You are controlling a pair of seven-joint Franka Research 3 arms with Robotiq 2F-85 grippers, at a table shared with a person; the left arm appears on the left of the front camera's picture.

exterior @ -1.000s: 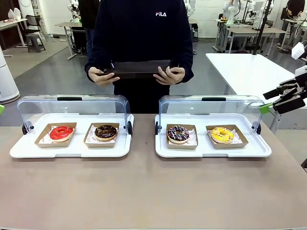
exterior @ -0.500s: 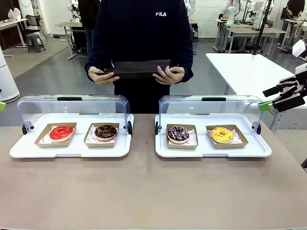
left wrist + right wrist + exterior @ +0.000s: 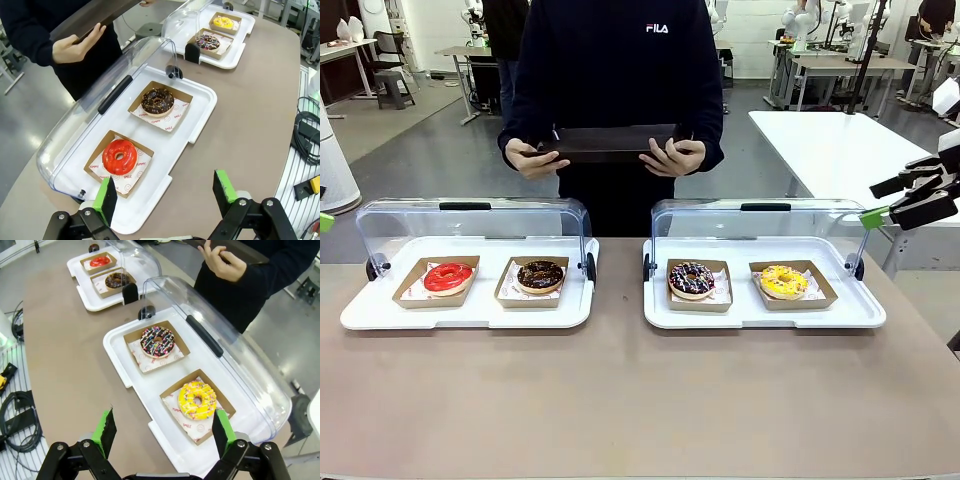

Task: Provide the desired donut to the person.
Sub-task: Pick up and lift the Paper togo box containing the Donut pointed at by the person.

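- Table (image 3: 640, 400): brown top, with two white trays side by side at its far half.
- Person (image 3: 620, 70): stands at the far edge in a dark navy top, cut off above the chest by the frame. Both hands grip a dark flat tray (image 3: 612, 143) at waist height, well behind the white trays.
- Left tray (image 3: 360, 315) and right tray (image 3: 760, 318): each has its clear lid (image 3: 470, 225) swung up and back toward the person. The donuts lie uncovered.
- Right gripper (image 3: 880, 203): hangs in the air past the right tray's outer end, touching nothing, jaws spread wide. Its arm is cut off by the frame edge.
- Left gripper (image 3: 167, 192): jaws spread wide and empty, above the left tray's outer end. In the front view it shows as a green sliver at the edge.
- Red donut (image 3: 119, 156): in a brown card box, just ahead of the left claw. The chocolate donut (image 3: 157, 101) sits one box farther.
- Yellow donut (image 3: 197, 400): boxed, just ahead of the right claw and in line with the gap between its fingers. The sprinkled chocolate donut (image 3: 157, 341) sits beyond it.
- Cannot tell which donut is wanted.
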